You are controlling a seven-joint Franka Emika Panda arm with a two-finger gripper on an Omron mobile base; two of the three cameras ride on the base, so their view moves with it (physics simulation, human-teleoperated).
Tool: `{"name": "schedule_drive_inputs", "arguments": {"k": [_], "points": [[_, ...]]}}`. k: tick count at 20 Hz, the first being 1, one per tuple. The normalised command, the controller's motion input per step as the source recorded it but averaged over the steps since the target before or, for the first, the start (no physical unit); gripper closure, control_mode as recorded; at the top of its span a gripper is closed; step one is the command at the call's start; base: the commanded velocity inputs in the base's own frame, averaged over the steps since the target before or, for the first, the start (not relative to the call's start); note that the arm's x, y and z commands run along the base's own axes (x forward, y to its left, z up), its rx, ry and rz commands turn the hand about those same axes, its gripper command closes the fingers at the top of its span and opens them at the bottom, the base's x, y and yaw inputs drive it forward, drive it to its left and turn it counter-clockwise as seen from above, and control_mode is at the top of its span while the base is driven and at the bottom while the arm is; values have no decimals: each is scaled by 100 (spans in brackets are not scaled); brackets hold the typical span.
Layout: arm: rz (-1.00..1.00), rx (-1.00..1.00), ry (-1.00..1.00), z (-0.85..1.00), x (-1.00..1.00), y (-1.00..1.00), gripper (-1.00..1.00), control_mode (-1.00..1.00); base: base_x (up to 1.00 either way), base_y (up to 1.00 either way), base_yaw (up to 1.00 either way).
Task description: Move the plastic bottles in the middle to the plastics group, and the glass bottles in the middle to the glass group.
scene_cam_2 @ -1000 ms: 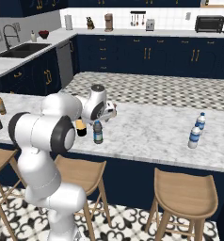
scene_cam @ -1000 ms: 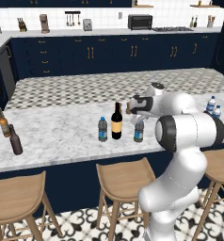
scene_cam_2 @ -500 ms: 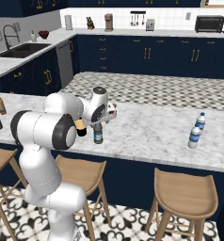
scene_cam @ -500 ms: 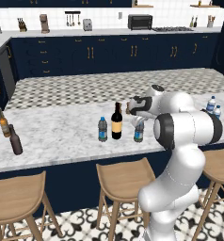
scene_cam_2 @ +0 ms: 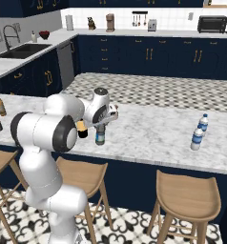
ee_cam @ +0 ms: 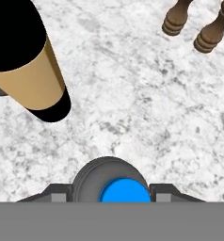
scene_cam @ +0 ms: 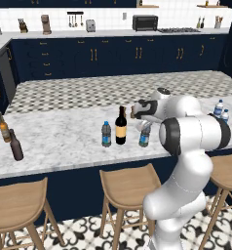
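Grey bottle: one grey-tinted water bottle (scene_cam: 145,135) stands on the marble surface (scene_cam: 59,136), just at 3 o'clock from the wine bottle (scene_cam: 120,126).
Second grey bottle: it (scene_cam: 106,134) stands just at 9 o'clock from the wine bottle.
End effector: the end effector (ee_cam: 117,190) sits over the first grey bottle's blue cap (ee_cam: 124,189), with one finger tip on each side of the bottle top.
What changed: a second ago the fingers stood wide apart. Now they have come in and are gripping the bottle.
What it means: the grab looks done, so lifting is likely next. The bottle has not left the surface yet.
Plastics group: two whitish bottles (scene_cam: 221,112) wait far off at 3 o'clock, well apart from the middle.
Glass group: two brown bottles (scene_cam: 9,137) stand far off at 9 o'clock.
Watch out: the wine bottle is near, so a bump could tip it.
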Motion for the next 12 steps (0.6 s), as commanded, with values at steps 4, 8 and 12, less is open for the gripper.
{"name": "schedule_drive_inputs", "arguments": {"k": [4,8,12], "points": [[-8,-1,3,39,-17,-19,100,-100,0,0,0],[-8,0,15,57,-3,-38,100,-100,0,0,0],[-9,-2,7,38,0,-71,100,-100,0,0,0]]}}
